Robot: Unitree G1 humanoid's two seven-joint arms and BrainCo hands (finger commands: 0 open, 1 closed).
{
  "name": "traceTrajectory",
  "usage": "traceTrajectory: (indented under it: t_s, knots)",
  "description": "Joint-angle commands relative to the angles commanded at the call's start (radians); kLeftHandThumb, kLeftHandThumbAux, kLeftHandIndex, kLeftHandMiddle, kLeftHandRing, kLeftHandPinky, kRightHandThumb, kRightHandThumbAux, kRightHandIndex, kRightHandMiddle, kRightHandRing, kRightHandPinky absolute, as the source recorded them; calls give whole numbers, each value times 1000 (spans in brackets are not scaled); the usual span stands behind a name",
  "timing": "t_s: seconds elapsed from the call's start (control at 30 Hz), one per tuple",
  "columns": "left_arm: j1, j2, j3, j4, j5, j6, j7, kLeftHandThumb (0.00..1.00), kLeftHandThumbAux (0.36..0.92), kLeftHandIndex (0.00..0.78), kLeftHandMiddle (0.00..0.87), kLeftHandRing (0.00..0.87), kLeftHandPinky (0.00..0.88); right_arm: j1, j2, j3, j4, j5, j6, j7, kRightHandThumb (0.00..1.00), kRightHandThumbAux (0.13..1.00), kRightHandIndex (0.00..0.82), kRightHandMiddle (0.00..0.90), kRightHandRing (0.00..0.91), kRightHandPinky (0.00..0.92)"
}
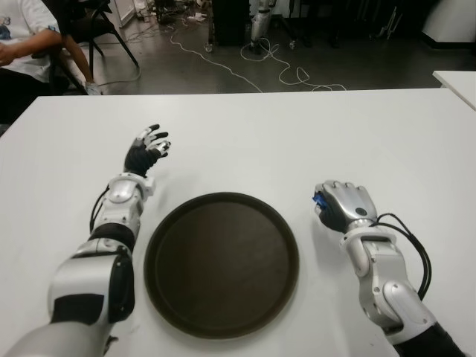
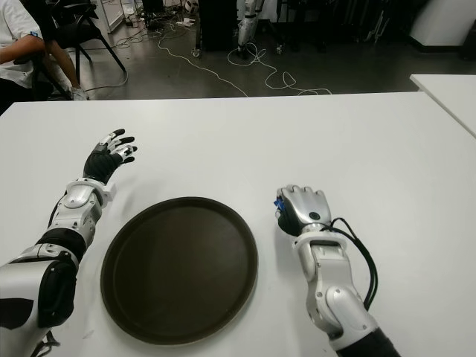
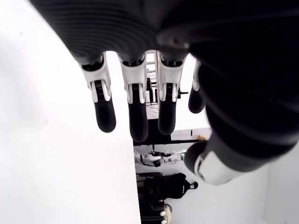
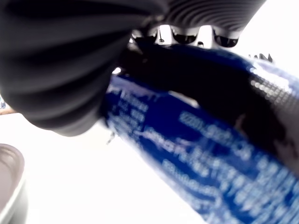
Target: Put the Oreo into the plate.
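**Oreo pack in hand, plate still bare**

While the dark round plate lies empty at the near centre of the white table, the robot's right hand sits just beside the rim at about 3 o'clock of it, knuckles up and fingers curled down around the blue Oreo pack. From the head cameras only a sliver of blue shows at the hand's plate-side edge; the right wrist view shows the wrapper filling the palm under the clenched fingers. Whether the pack is off the tabletop cannot be told.

The left hand shows at about 10 o'clock of the plate, well apart from it, fingers spread and slack, holding nothing.

By these views the grasp step looks complete and the carry not yet begun. The next move calls for a lift clear of the raised rim, a short sideways travel toward 9 o'clock over the plate's floor, then a release low enough that the pack does not slide off.

A seated person is partly visible beyond the table's far left corner.
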Motion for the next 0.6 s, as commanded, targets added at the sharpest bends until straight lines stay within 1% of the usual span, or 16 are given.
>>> traceTrajectory:
  t_s: [0.1,0.37,0.5,0.6]
  knots:
    - [0,-1,-1,-1,1,0,1,9,734,127,214,222,228,-6,-2,-1,-2,-4,-7,-2,690,730,428,667,667,651]
    - [-1,-1,-1,1,2,6,5,2,734,129,216,221,228,-54,-7,-10,-14,-17,-25,11,689,730,428,665,667,650]
    - [0,-2,-2,1,3,4,4,5,737,125,214,220,230,-89,-9,-16,-34,-23,-29,32,689,731,428,671,673,654]
    - [0,-2,-3,0,4,3,5,10,740,121,211,217,230,-98,-8,-21,-41,-25,-31,39,689,731,428,671,673,654]
